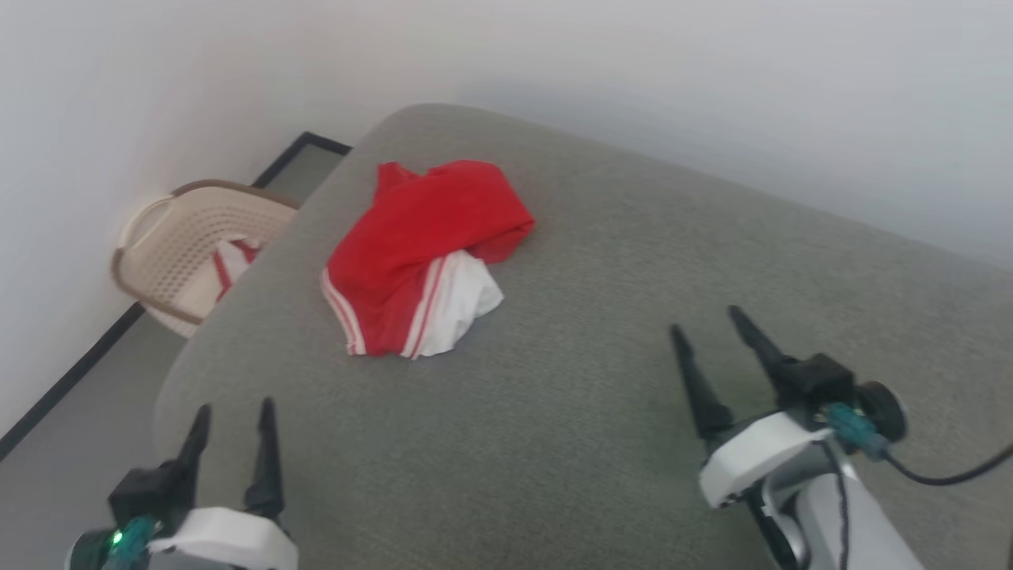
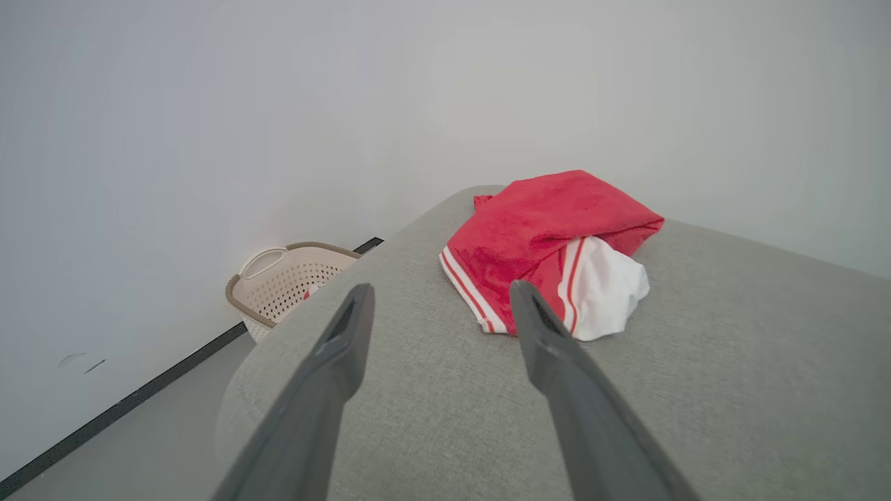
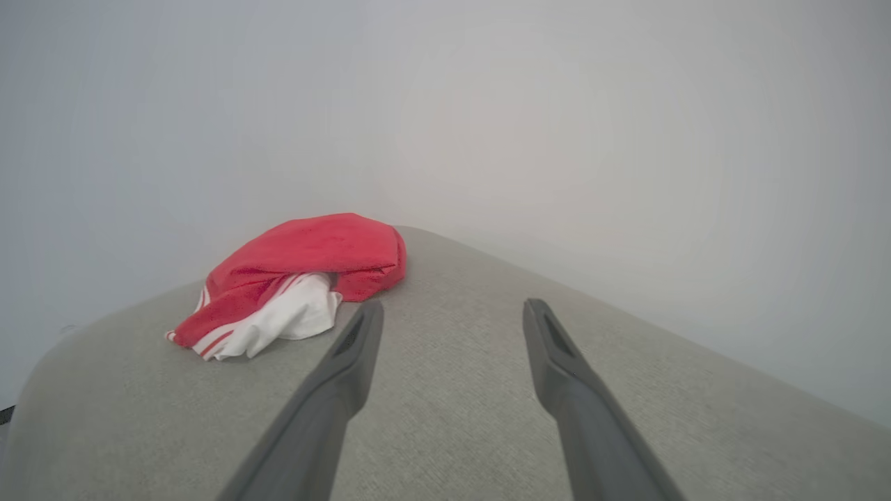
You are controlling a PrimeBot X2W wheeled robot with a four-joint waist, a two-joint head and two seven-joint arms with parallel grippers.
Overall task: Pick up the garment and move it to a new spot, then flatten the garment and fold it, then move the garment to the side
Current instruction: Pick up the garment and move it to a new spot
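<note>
Currently | left hand (image 1: 236,405) spread, empty | right hand (image 1: 703,320) likewise | garment (image 1: 411,245) crumpled, perhaps half-folded, well ahead of both

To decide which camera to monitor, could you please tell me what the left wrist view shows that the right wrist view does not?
Left wrist view, not the right: a beige perforated basket on the floor beside the cushion, with a bit of red inside, and the left claw, open. Right wrist view, not the left: the right claw, open, with bare cushion ahead of it. Both: the garment, crumpled on the grey cushion with its white sleeve toward the camera, untouched, and the pale wall behind.
</note>
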